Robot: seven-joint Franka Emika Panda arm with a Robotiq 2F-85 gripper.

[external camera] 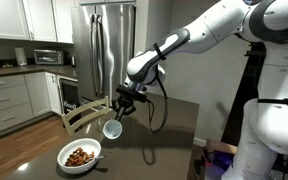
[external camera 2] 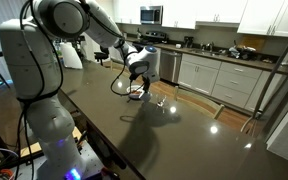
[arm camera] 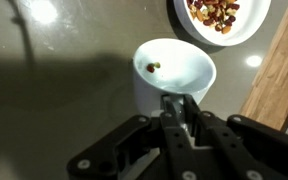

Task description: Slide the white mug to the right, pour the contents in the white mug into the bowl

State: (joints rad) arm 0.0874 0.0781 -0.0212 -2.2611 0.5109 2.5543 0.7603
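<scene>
Grips the white mug [arm camera: 176, 62] by its near rim with the end effector [arm camera: 181, 106] clamped shut. Holds it tilted above the dark surface [external camera: 172, 118], at 12 o'clock from the end effector in wrist view. Leaves the bowl [arm camera: 248, 26] at 1 o'clock, apart from the mug.

To the right of the bowl [external camera: 66, 160] the dark table [external camera: 164, 140] gives free passage, while a chair back [external camera: 79, 110] stands close behind the bowl.

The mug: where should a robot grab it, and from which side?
The side facing away from the bowl, approached from there: the mug then tips bowlward with its mouth clear. The gripper is shut there, on the wall at the rim.
</scene>
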